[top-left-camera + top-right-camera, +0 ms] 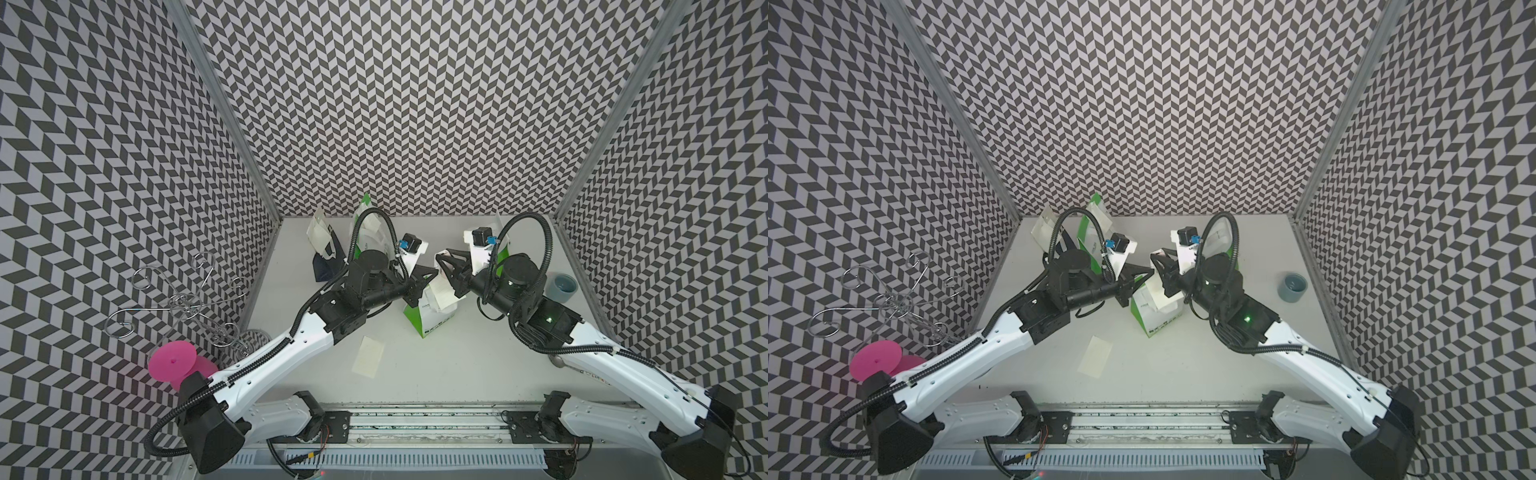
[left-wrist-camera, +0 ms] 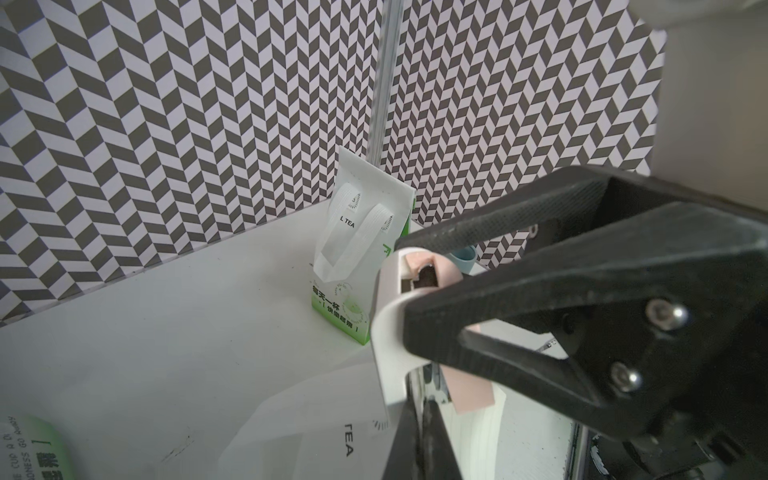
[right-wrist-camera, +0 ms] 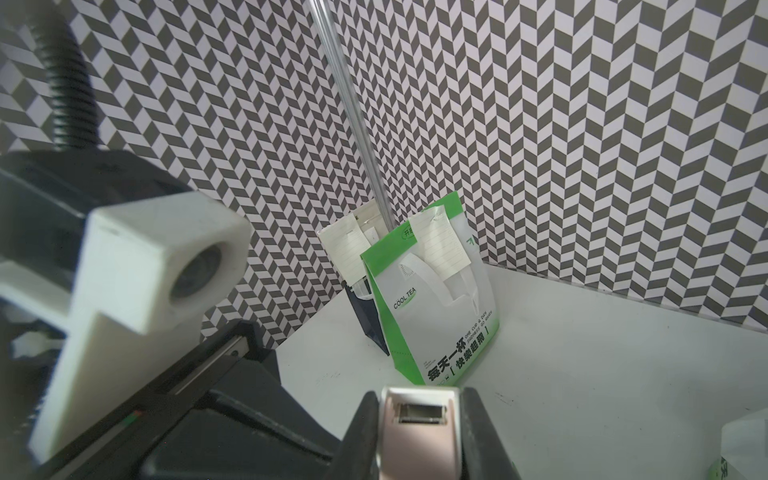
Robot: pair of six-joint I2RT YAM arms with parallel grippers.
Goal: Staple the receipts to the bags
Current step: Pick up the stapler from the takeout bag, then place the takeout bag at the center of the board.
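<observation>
Where the two arms meet over the middle of the table [image 1: 457,374], a green-and-white bag [image 1: 436,322] stands with a lined receipt [image 1: 440,291] hanging at its top edge. Just above that edge, the right gripper [image 3: 419,397] has its fingers pressed against both sides of the pinkish-white stapler [image 3: 419,440]. The left gripper [image 2: 402,274] faces it, closed right down, with its tips beside the stapler's end. Whether they pinch any paper I cannot tell.

A loose receipt [image 1: 368,356] lies flat between this bag and the table's near edge. In the far-left corner a navy bag [image 3: 365,316] with a cream slip [image 3: 347,249] at its top stands just beside a second green bag [image 3: 440,324], which has a lined slip [image 3: 440,245] hanging at its top. A third green bag [image 2: 349,282] stands upright near the far edge, behind the right arm. A grey-blue cup [image 1: 563,286] sits by the right edge.
</observation>
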